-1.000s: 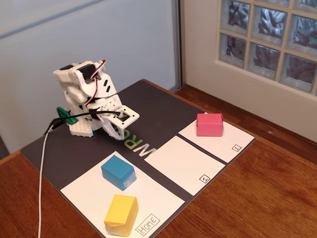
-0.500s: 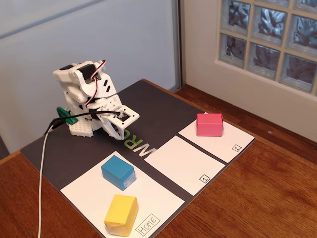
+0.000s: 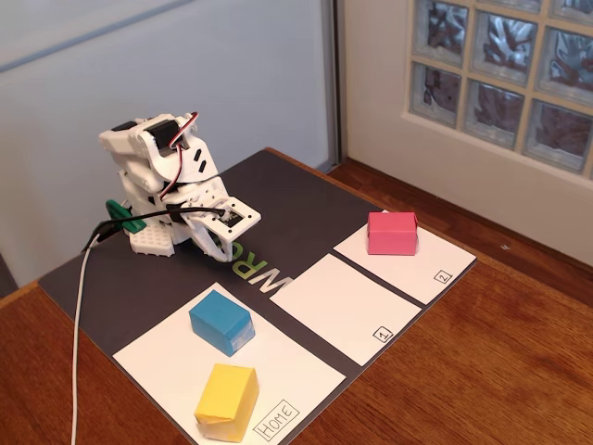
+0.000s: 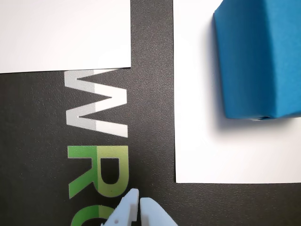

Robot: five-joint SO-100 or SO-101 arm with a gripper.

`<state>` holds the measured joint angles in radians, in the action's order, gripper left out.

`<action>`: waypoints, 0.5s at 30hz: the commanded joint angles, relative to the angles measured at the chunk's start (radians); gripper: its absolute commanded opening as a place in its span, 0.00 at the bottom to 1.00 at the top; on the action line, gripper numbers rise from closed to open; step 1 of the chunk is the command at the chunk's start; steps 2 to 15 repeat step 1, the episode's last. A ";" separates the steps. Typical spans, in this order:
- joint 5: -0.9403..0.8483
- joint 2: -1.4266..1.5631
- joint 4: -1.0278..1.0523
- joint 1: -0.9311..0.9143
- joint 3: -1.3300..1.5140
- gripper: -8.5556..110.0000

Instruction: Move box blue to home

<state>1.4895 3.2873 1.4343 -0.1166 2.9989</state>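
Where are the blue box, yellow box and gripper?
blue box [image 3: 221, 321]: fixed view, top face.
yellow box [image 3: 226, 400]: fixed view, front face.
gripper [image 4: 137, 201]: wrist view, between the closed fingertips.

Soft, even daylight fills the fixed view, and the glass-block window [image 3: 505, 74] at upper right looks dimmer than its frame. Shadows there are faint and short: the blue box [image 3: 222, 322], the yellow box [image 3: 227, 401] and the pink box [image 3: 392, 233] each cast only a thin dark edge on the white sheets. The wooden surface [image 3: 482, 362] carries a mild sheen but no hard glare. That picture is reasonably sharp, with slight softness and no obvious bending at the edges. The wrist view is bright and crisp on the mat lettering [image 4: 96, 141]; the blue box throws a soft grey shadow to its left, and the claw [image 4: 139, 203] tips at the bottom edge are a little blurred.
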 commanded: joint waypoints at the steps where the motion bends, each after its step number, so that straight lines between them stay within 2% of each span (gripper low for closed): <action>1: 0.002 0.052 0.021 -0.008 0.040 0.07; 15: 0.002 0.052 0.021 -0.008 0.040 0.07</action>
